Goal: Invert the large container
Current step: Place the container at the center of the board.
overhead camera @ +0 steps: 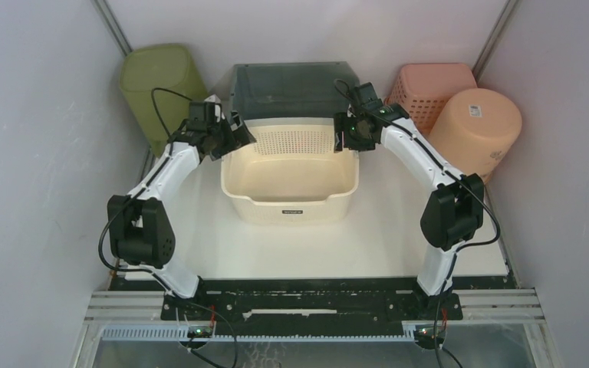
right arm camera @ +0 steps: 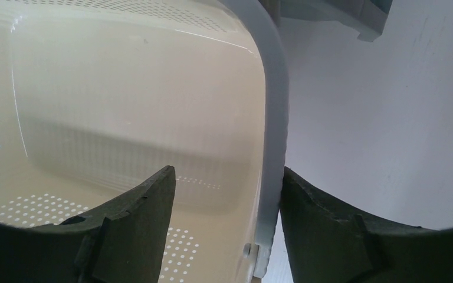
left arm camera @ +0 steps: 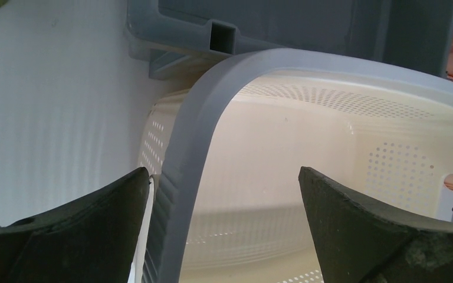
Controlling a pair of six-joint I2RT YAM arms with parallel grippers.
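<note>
The large container [overhead camera: 291,172] is a cream tub with perforated walls and a pale rim, standing mouth up in the middle of the table. My left gripper [overhead camera: 239,134] is at its far left corner, open wide. It straddles the rim [left arm camera: 183,147], with one finger just outside the wall and the other well inside the tub. My right gripper [overhead camera: 345,134] is at the far right corner, also open astride the rim [right arm camera: 274,118]. Its outer finger [right arm camera: 330,236] lies against the rim's outside. Its inner finger [right arm camera: 135,230] stands apart, inside the tub.
A dark grey bin [overhead camera: 287,88] stands right behind the tub, touching its back. A green bin [overhead camera: 161,80] lies at the back left. At the back right are a pink basket [overhead camera: 433,88] and a peach bucket [overhead camera: 477,126]. Walls close in on both sides.
</note>
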